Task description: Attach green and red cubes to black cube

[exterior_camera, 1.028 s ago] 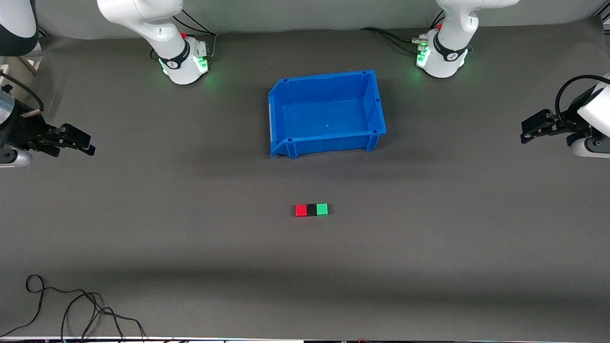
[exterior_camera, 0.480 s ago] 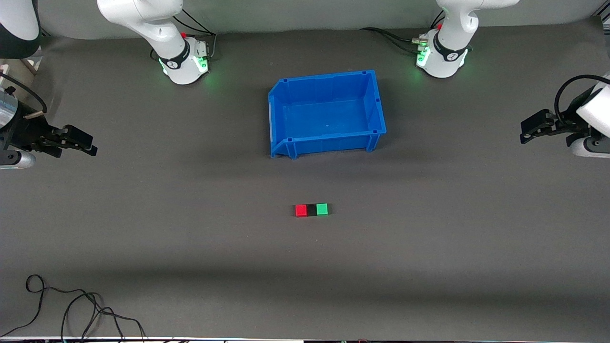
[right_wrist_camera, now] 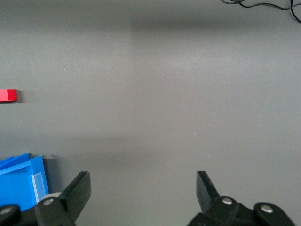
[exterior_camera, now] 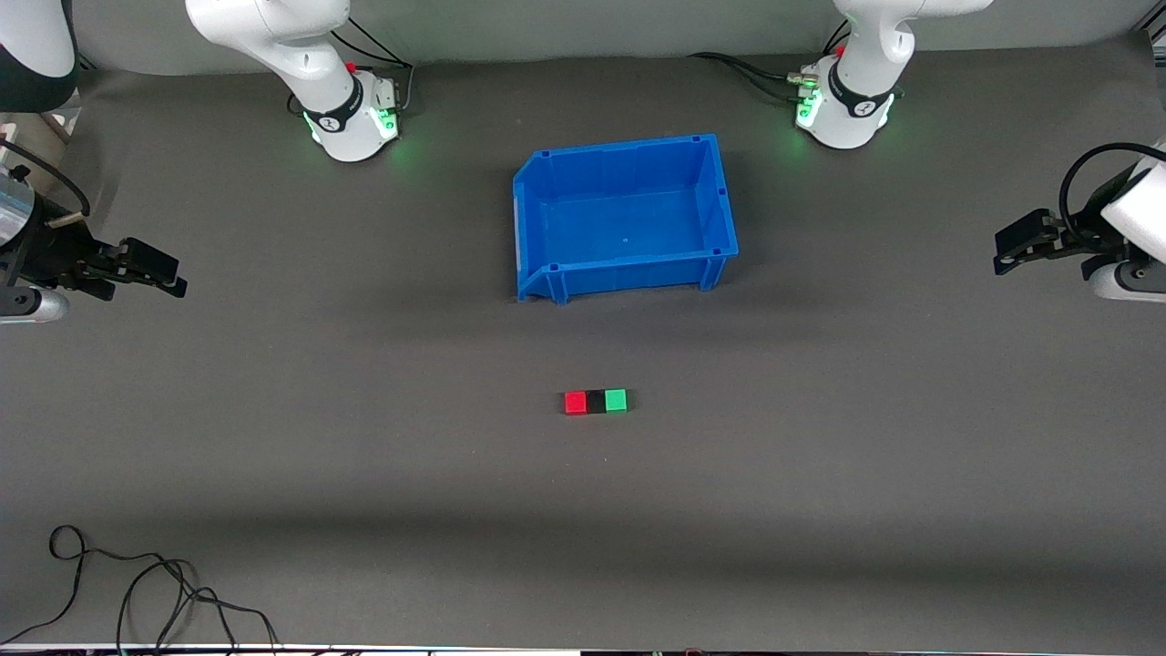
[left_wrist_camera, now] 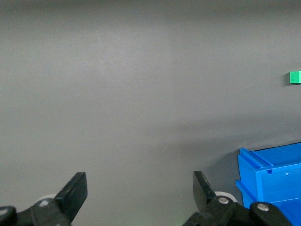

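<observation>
The red cube, black cube and green cube lie in a touching row on the grey mat, black in the middle, nearer to the front camera than the blue bin. The red cube sits toward the right arm's end, the green cube toward the left arm's end. My left gripper is open and empty at the left arm's end of the table. My right gripper is open and empty at the right arm's end. The left wrist view shows the green cube; the right wrist view shows the red cube.
The blue bin is empty; it also shows in the left wrist view and the right wrist view. A loose black cable lies by the table's front edge at the right arm's end.
My right gripper has opened slightly wider at its end. The left gripper and the cubes have not moved.
</observation>
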{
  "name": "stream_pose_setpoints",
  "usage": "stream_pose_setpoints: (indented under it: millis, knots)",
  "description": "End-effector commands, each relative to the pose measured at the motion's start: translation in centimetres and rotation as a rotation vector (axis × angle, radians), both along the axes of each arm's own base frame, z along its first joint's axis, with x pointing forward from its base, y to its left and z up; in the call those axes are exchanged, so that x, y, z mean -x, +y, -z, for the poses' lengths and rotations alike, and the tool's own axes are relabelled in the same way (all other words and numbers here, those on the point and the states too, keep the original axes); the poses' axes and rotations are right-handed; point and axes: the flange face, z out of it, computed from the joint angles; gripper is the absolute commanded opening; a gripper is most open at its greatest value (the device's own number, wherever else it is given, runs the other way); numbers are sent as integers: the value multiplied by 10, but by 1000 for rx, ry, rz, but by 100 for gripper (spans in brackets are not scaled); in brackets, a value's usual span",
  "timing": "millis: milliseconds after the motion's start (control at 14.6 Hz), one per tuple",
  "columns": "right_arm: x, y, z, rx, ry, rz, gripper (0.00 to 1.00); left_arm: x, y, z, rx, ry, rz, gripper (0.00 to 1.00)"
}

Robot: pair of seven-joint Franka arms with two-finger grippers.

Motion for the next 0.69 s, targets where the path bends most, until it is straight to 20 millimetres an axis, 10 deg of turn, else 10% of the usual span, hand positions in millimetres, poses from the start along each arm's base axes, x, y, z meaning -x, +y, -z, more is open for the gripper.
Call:
stream_pose_setpoints:
  millis: [0,617]
  knots:
    - [1,1,-2,21,1,-12,99,-3,-3,-6,-8,-12,20,100]
    - [1,3,-2,12,1,-5,99,-3,-3,-7,-8,-12,20,100]
